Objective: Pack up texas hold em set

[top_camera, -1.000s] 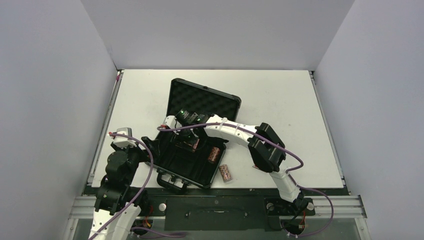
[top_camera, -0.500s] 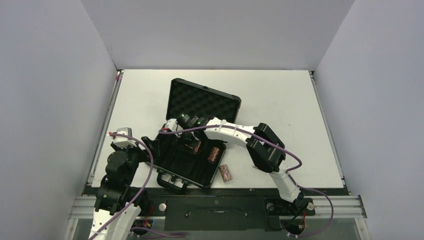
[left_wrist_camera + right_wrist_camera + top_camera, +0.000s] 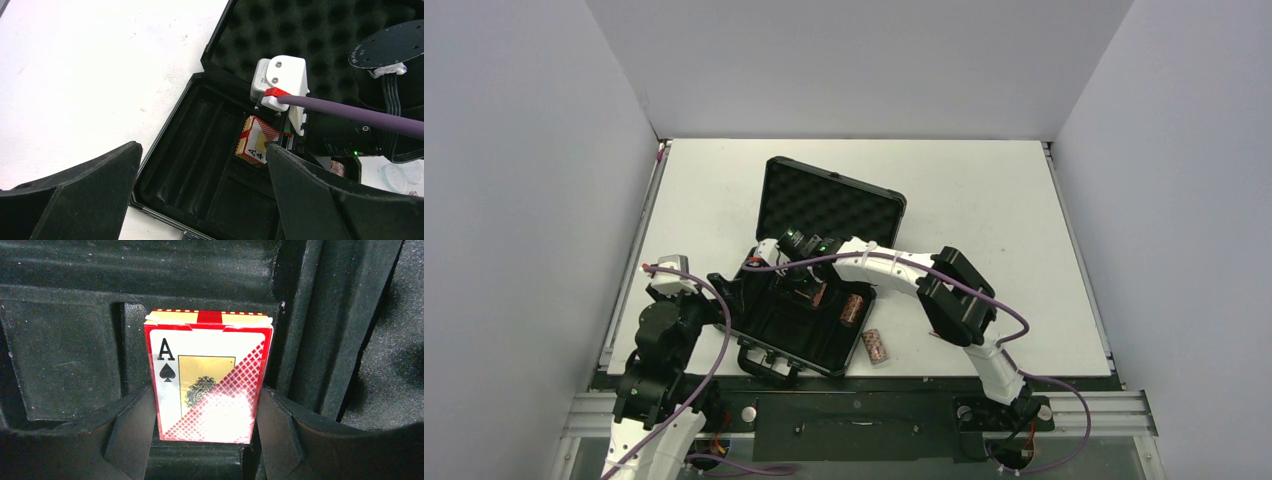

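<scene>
Case [image 3: 829, 205] lay open on the tabletop [image 3: 984, 200], one chip roll [image 3: 874, 346] just beside its near edge, the right arm [image 3: 894, 268] reaching inside. Left wrist: the left tool [image 3: 204, 155] gaped wide at the case's edge. Right wrist: the right tool [image 3: 206, 405] gripped the card box [image 3: 210, 365], upright inside the case.

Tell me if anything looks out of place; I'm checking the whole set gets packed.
One chip roll lies on the table, outside the case by its near right corner; a second chip roll is inside. The case sits skewed to the table edge.
</scene>
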